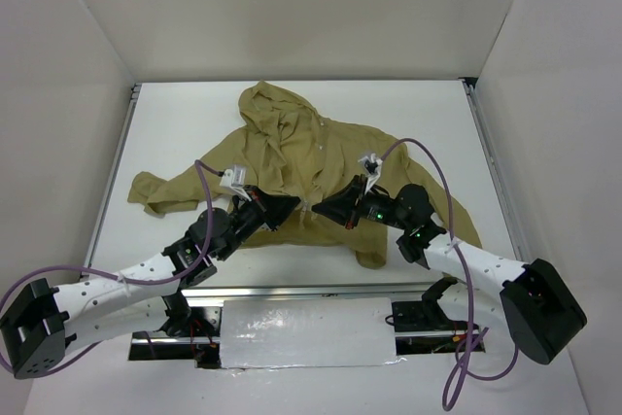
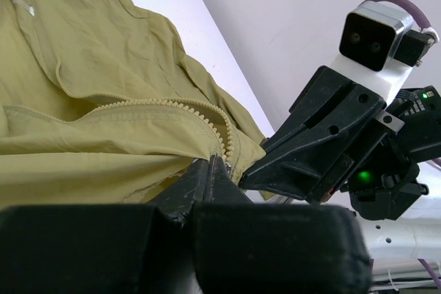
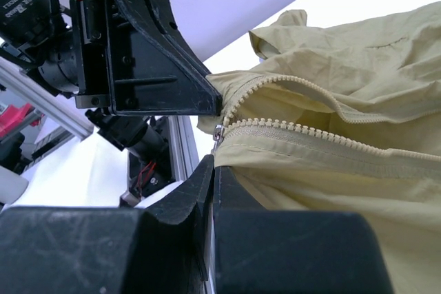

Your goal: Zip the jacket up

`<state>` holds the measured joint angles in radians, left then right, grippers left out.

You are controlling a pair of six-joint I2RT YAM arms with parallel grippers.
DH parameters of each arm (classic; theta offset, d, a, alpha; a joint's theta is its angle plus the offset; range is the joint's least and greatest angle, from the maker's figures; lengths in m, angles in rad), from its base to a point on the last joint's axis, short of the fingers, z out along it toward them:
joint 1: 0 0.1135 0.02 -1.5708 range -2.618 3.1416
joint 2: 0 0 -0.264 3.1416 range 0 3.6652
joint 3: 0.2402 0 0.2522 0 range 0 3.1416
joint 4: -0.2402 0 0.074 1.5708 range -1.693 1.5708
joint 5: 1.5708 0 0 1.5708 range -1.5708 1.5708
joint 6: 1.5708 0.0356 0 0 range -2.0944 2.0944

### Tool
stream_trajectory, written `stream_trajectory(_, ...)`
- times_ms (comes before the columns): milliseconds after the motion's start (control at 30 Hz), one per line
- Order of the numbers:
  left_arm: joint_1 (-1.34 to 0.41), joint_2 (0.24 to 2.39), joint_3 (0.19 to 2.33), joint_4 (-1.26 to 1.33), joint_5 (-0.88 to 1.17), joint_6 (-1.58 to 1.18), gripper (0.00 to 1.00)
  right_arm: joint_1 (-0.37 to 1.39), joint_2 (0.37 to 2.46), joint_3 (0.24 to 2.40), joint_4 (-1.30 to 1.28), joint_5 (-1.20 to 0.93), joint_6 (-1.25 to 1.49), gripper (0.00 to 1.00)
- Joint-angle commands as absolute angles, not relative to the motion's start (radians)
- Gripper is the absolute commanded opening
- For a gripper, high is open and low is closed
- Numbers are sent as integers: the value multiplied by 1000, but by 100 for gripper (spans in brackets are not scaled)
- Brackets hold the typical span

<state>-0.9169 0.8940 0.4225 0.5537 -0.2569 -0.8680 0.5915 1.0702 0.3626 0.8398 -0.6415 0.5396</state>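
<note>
2 sets of jaws clamped on jacket (image 1: 292, 143) hem at zipper (image 3: 310, 132) foot, white table (image 1: 175, 123) beneath

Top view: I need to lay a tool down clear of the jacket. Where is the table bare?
Bare table lies right of the hood up to the right rail, and left of the hood, beyond the spread sleeve. Crowded: the near middle, where the left gripper and right gripper meet at the hem of the jacket.

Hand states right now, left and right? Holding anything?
Left hand: closed, pinching the jacket at the bottom of the zipper.
Right hand: closed, pinching the jacket hem by the slider.
</note>
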Motion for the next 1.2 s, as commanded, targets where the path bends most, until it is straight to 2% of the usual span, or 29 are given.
stream_trajectory(0,-914,894,428,627,-204,-879,0,577,1072,396,933,-681,543,0)
stream_trajectory(100,-914,896,425,632,-187,-877,0,571,1080,405,928,-703,538,0)
stream_trajectory(467,-914,870,425,632,-107,-848,0,526,1215,445,1074,-994,597,0)
stream_trajectory(1167,-911,824,399,543,-60,-871,0,511,1158,508,833,-971,400,0)
